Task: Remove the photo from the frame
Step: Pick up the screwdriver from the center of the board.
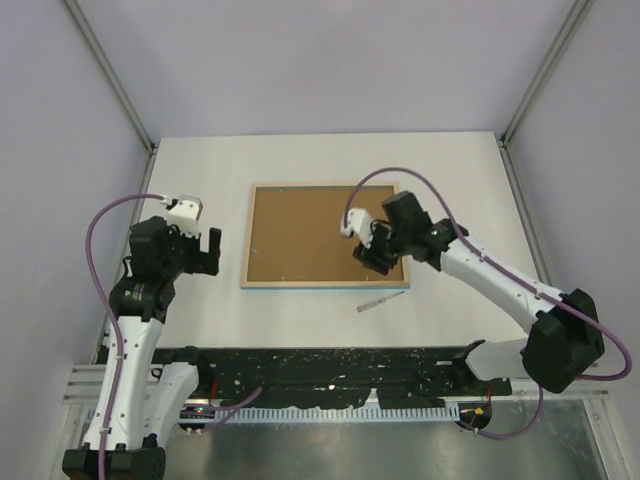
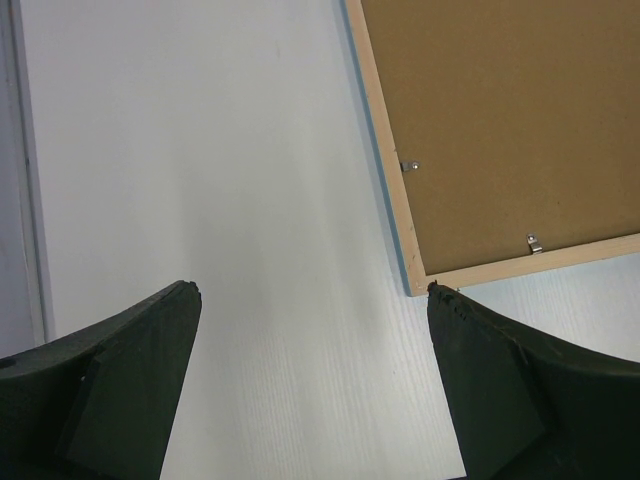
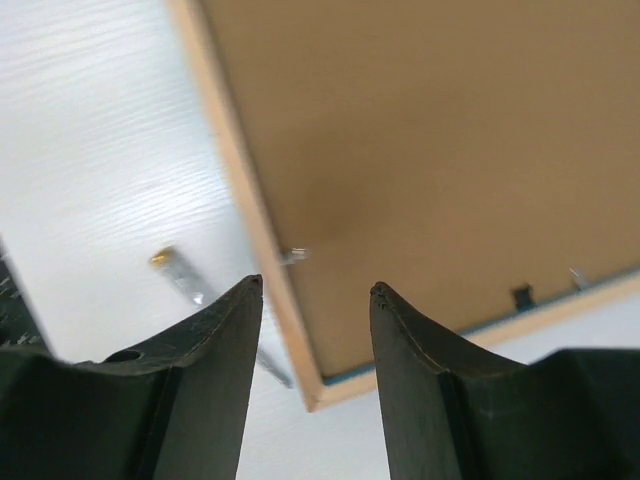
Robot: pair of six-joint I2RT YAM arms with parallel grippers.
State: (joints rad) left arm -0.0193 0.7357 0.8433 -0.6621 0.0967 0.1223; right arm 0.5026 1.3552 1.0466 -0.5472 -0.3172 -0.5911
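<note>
Left fingers point(image 1: 208, 252): spread wide, holding nothing, above bare surface point(image 1: 200, 180).
Frame point(image 1: 323, 285): face down on the surface, wood back up; left rail near the left fingers on their right, right rail beneath the right fingers.
Board point(image 1: 320, 235): brown, set in the frame, small metal tabs point(image 2: 408, 165) at its edge.
Photo: not visible; the board covers the frame's opening.
Stick point(image 1: 381, 301): thin, on the surface near the right fingers, outside the frame.
Right fingers point(image 1: 378, 258): parted narrowly, gripping nothing, over the frame's near right corner.
</note>
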